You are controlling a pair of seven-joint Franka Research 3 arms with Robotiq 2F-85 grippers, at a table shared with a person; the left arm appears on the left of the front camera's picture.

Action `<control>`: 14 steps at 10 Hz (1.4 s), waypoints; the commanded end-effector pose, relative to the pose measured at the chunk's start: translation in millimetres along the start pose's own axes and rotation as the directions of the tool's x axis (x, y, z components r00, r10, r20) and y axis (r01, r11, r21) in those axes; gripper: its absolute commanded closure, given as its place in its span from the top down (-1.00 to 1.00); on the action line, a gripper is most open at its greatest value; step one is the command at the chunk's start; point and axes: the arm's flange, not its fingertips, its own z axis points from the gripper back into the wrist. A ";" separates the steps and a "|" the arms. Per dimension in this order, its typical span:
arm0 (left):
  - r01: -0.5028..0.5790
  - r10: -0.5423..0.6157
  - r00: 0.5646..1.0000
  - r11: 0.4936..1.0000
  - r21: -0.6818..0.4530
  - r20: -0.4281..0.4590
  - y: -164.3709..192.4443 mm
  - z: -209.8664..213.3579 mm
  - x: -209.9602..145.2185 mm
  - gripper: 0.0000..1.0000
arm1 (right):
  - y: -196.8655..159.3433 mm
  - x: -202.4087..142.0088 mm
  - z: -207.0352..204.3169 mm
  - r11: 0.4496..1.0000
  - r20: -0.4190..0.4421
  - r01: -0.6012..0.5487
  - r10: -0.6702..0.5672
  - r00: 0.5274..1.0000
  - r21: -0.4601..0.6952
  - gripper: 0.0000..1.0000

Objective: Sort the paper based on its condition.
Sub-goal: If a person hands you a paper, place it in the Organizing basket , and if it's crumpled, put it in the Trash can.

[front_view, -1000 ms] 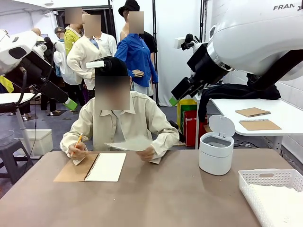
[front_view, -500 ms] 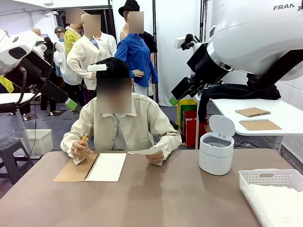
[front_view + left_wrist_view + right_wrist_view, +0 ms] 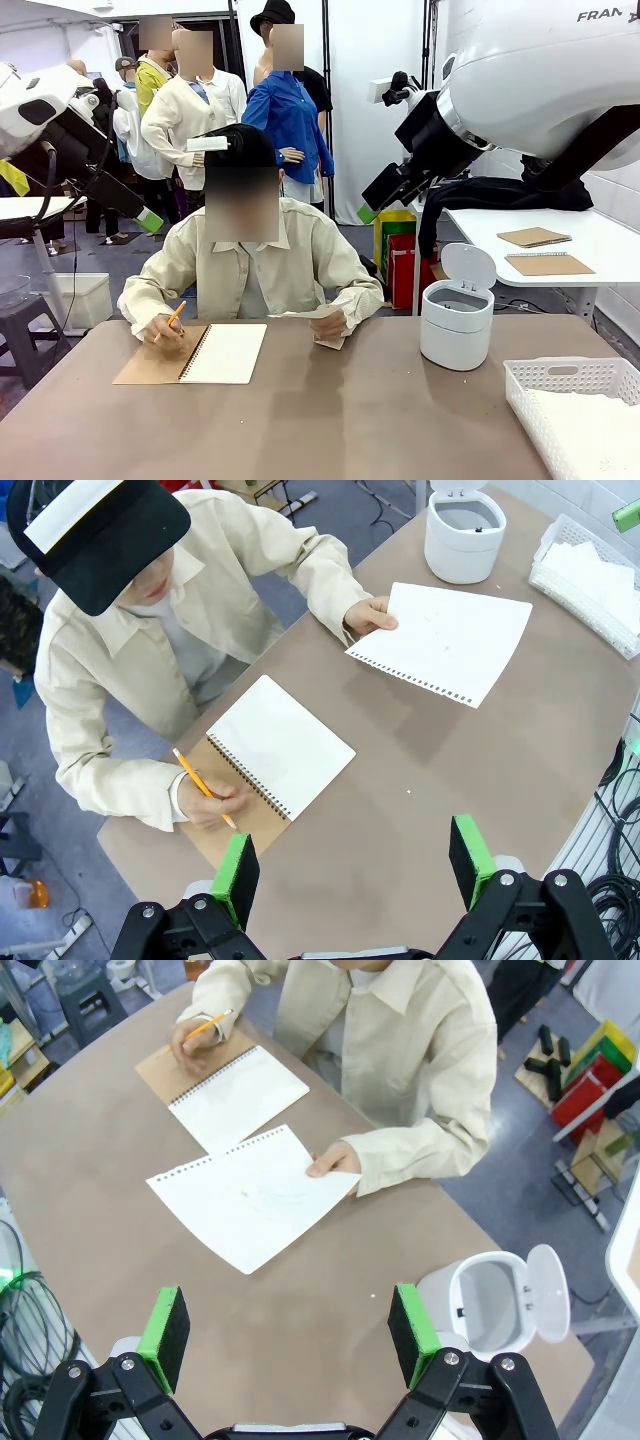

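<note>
Loose sheet of paper (image 3: 250, 1195) held at one edge by person's hand (image 3: 330, 1160), just above table (image 3: 330, 1290), beside open notebook (image 3: 235, 1095). Pencil (image 3: 205, 1026) gripped in other hand (image 3: 192, 1048), over notebook's brown cover. White bin (image 3: 490, 1305) stood on table, lid flipped up, interior seen grey. Lattice tray (image 3: 565, 372) at table's near right corner, white sheets laid inside. Left gripper (image 3: 352, 835) spread wide, nothing pinched. Right gripper (image 3: 288, 1310) spread wide too, nothing between pads. Both raised above table.

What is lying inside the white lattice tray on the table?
White paper lies in the tray. How many sheets there are, and whether anything lies beneath them, cannot be seen, because the top sheet hides it.
</note>
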 end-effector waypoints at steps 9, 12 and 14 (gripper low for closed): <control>-0.004 0.004 1.000 1.000 -0.002 -0.001 0.2 -0.5 -0.3 1.00 | -53.4 -52.1 -109.8 0.569 -0.403 0.813 -0.720 0.565 0.124 1.00; -0.004 0.004 1.000 1.000 -0.002 -0.001 0.2 -0.5 -0.3 1.00 | -57.9 -60.0 -103.4 0.625 -0.410 0.769 -0.673 0.616 0.130 1.00; -0.004 0.004 1.000 1.000 -0.002 -0.001 0.2 -0.5 -0.3 1.00 | -56.2 -60.6 -111.3 0.628 -0.406 0.770 -0.679 0.611 0.108 1.00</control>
